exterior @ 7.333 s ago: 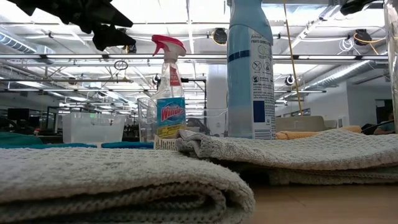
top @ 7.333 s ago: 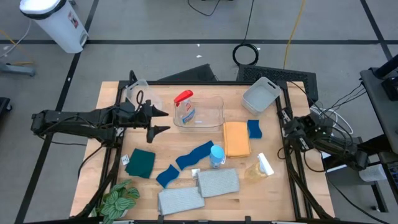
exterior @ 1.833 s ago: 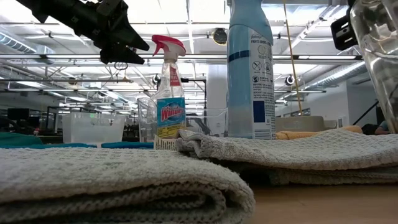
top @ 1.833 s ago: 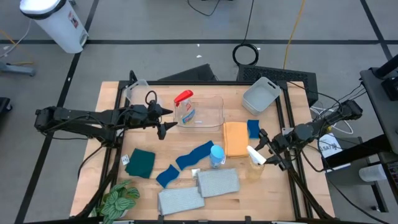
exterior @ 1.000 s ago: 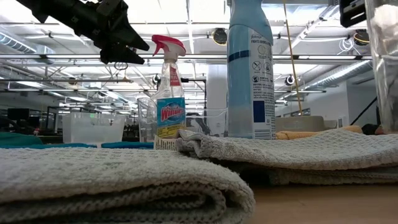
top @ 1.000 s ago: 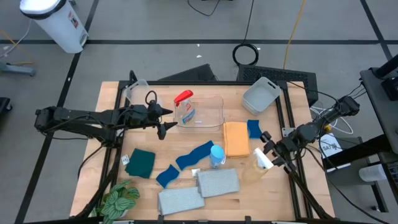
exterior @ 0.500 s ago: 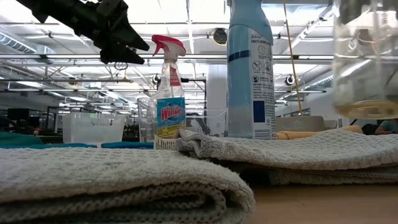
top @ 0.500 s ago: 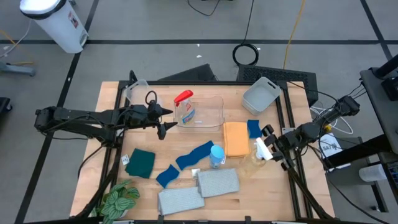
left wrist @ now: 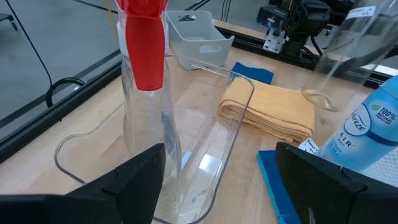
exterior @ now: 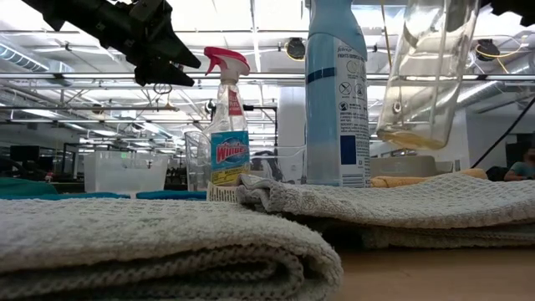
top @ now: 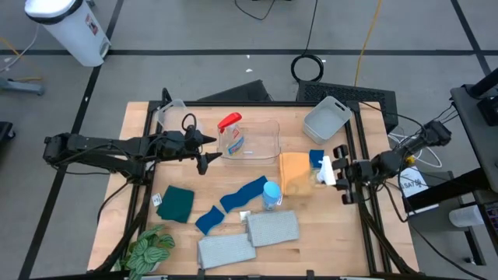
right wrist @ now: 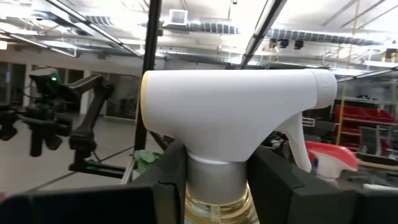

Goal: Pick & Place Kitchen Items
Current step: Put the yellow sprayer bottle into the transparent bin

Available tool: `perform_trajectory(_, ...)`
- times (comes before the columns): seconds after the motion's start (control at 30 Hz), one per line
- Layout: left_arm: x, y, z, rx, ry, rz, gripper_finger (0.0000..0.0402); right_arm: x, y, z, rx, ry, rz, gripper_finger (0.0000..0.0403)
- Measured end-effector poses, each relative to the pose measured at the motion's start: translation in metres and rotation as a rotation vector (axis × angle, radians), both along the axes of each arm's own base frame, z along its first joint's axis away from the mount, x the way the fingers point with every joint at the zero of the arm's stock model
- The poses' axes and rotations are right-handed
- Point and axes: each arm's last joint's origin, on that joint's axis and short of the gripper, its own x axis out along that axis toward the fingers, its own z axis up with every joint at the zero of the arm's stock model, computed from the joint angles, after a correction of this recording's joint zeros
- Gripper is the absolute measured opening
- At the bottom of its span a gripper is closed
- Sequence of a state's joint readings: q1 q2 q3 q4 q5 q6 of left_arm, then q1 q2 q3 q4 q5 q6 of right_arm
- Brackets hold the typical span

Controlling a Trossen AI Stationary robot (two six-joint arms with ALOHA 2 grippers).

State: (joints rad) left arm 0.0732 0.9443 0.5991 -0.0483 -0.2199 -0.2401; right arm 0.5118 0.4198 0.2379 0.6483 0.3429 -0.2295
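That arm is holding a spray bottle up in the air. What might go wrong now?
The right gripper grips the white-trigger bottle only at its neck, and it hangs tilted, so it might slip or swing. It is over the orange cloth and near the blue-capped bottle, which it might knock over. The left gripper waits open by the clear tub.

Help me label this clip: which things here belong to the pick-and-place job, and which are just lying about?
Job:
white-trigger bottle, held in the right gripper
red-trigger bottle
blue-capped bottle
orange cloth
grey towels
teal cloth

Lying about:
plant
clear tub
grey tub
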Motion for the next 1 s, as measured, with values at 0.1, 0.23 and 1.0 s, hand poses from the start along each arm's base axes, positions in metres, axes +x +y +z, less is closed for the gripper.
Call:
perform_trajectory(0.1, 0.0, 0.0, 0.0, 0.0, 0.0, 0.0, 0.0308, 0.001, -0.003, 0.0, -0.011, -0.002, -0.026, 0.0104)
perform_trajectory(0.23, 0.0, 0.0, 0.0, 0.0, 0.0, 0.0, 0.0308, 0.003, -0.008, 0.001, -0.012, -0.014, -0.075, 0.0107)
perform_trajectory(1.0, 0.0, 0.0, 0.0, 0.0, 0.001, 0.0, 0.0308, 0.028, -0.04, 0.042, 0.029, -0.103, -0.367, 0.0104)
